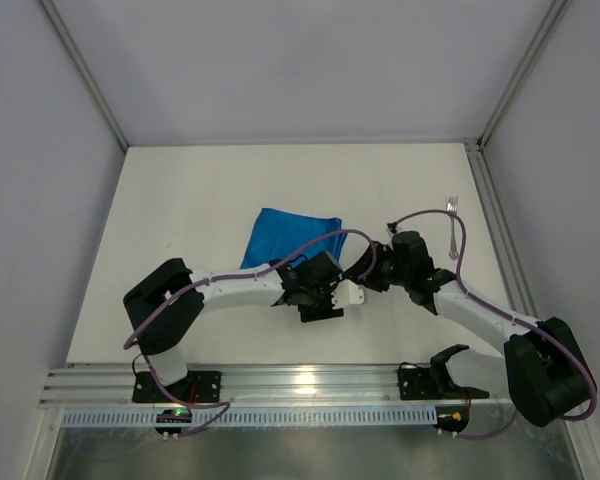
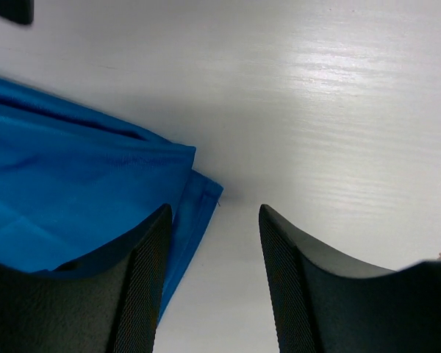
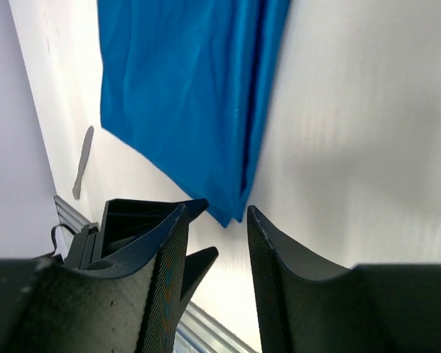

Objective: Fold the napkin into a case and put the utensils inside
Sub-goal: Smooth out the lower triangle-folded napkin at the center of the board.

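white table (image 1: pixel 180 200) bears the blue napkin (image 1: pixel 292 238), lying flat in folded layers. left gripper (image 2: pixel 214 283) over the napkin's corner, jaws spread, holding nothing. right gripper (image 3: pixel 214 272) just off the same corner, jaws parted, holding nothing. fork (image 1: pixel 452 222) well right of the napkin.

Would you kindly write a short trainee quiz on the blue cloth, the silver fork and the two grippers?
1. True or false: the slim silver metal fork lies on the folded bright blue cloth napkin.
2. The left gripper and right gripper are: A both open, B both shut, C one gripping the fork.
3. Fill in: the fork lies toward the robot's ____ side of the napkin.
Key: 1 false; 2 A; 3 right.
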{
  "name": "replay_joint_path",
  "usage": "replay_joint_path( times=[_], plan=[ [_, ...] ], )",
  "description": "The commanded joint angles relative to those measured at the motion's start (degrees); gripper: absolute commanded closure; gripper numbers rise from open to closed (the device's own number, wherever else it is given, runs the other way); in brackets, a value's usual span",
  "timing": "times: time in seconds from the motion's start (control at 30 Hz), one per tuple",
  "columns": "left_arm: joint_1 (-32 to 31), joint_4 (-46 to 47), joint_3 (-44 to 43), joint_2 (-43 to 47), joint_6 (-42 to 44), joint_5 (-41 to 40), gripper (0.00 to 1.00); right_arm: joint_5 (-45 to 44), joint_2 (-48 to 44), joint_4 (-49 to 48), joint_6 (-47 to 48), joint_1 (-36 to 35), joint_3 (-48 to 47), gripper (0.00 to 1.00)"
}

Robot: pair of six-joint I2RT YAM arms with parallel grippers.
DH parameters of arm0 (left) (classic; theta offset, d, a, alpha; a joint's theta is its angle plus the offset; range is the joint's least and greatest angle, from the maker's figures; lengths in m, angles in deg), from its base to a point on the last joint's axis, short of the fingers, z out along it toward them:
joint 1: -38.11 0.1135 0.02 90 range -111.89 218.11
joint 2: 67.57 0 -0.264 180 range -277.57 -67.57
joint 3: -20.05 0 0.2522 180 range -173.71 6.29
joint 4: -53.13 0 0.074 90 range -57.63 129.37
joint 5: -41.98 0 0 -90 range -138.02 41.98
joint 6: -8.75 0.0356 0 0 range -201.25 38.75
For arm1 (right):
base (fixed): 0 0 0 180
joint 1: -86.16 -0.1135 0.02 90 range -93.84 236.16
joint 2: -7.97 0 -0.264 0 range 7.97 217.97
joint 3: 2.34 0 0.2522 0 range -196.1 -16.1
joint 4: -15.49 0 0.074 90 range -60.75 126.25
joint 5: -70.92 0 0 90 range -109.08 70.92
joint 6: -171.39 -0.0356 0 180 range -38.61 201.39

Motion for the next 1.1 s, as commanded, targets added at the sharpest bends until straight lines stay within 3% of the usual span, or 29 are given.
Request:
replay_joint_path(
  times=[0.0, 0.3, 0.7, 0.8, 0.93, 1.07],
  plan=[
    [-0.79, 4.96, -2.97, -2.07, -2.1, -0.19, 0.47, -2.07, -3.62, 4.56, 1.27, 3.16, 3.89, 0.59],
    [-1.41, 6.19, -5.52, -5.59, -5.97, -0.9, 0.58, -2.42, -9.6, 5.26, 1.53, 4.84, 8.29, 0.65],
    [-1.32, 3.38, -6.31, -6.82, -5.18, -3.1, 1.0, -3.12, -15.05, 10.27, 6.01, 6.25, 6.98, 0.73],
    [-0.97, 1.72, -7.36, -4.72, -5.8, -1.61, 1.0, -3.73, -17.76, 10.45, 9.09, 6.95, 7.06, 0.75],
    [0.69, -0.31, -8.51, -2.34, -6.15, -0.82, 1.0, -3.3, -19.71, 10.45, 13.65, 8.09, 7.24, 0.84],
    [2.81, -3.12, -9.65, -1.29, -7.81, 1.91, 1.0, 3.19, -18.92, 5.29, 15.77, 8.09, 9.08, 0.95]
  ],
)
